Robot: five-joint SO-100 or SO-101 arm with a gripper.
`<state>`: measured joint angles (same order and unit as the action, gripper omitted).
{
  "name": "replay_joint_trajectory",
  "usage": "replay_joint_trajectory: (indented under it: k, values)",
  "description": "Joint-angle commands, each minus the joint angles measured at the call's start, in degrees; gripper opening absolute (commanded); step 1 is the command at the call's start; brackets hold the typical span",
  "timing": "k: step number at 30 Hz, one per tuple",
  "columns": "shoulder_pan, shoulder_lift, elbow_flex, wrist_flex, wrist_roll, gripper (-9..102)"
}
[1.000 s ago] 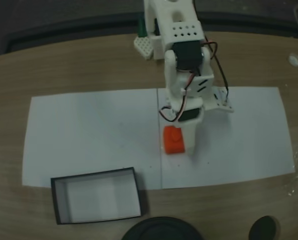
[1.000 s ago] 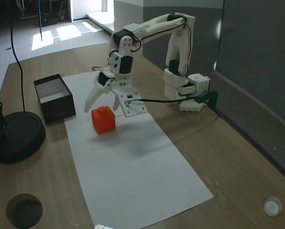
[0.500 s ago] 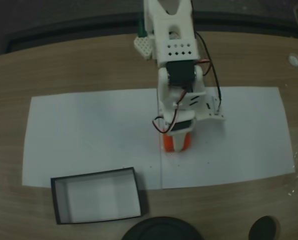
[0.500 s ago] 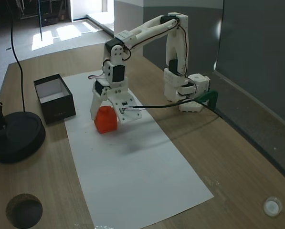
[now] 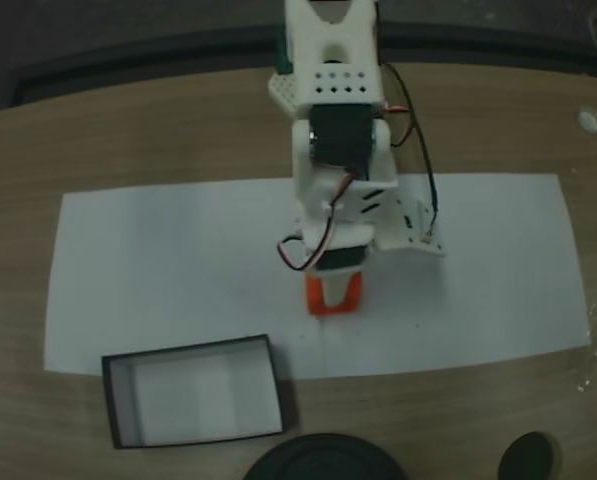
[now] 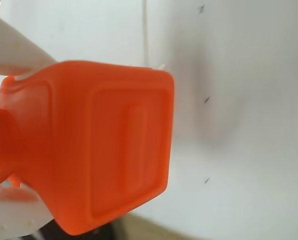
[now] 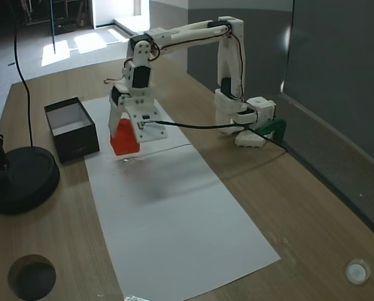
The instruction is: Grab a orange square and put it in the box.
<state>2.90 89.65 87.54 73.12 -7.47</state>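
The orange square (image 5: 333,297) hangs a little above the white paper, clamped between the white fingers of my gripper (image 5: 333,292). In a fixed view from the side, the orange square (image 7: 123,137) casts a shadow on the sheet below, and the gripper (image 7: 123,134) is shut on it. The wrist view has the orange square (image 6: 104,145) close up with its raised mark facing the camera, one white finger (image 6: 14,50) above it and another below. The box (image 5: 109,400), black-walled with a pale floor, sits at the paper's front left corner, apart from the block. From the side, the box (image 7: 80,142) stands to the left of the gripper.
A white paper sheet (image 5: 178,260) covers the middle of the wooden table. A round black stand base (image 7: 17,179) sits beside the box, and a round hole (image 7: 31,276) is near the table edge. The arm's base (image 7: 243,119) is at the far side.
The open gripper came down around the orange square, shut on it, lifted it off the paper and carried it a little toward the box.
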Motion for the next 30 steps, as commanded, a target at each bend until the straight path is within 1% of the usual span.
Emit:
replay_joint_trajectory:
  k: [1, 5, 10, 17, 25, 30]
  values:
    - [3.0, 6.5, -17.8, 1.9, -0.9, 4]
    - [7.4, 6.9, -32.3, 2.4, -3.4, 4]
    - [12.2, 3.3, -41.3, 0.5, -4.7, 4]
    - [15.6, -11.0, -48.3, -1.0, -4.5, 4]
    - [15.6, -25.8, -55.2, -1.0, -4.5, 4]
    - [15.6, -31.4, -57.9, -0.7, -4.4, 4]
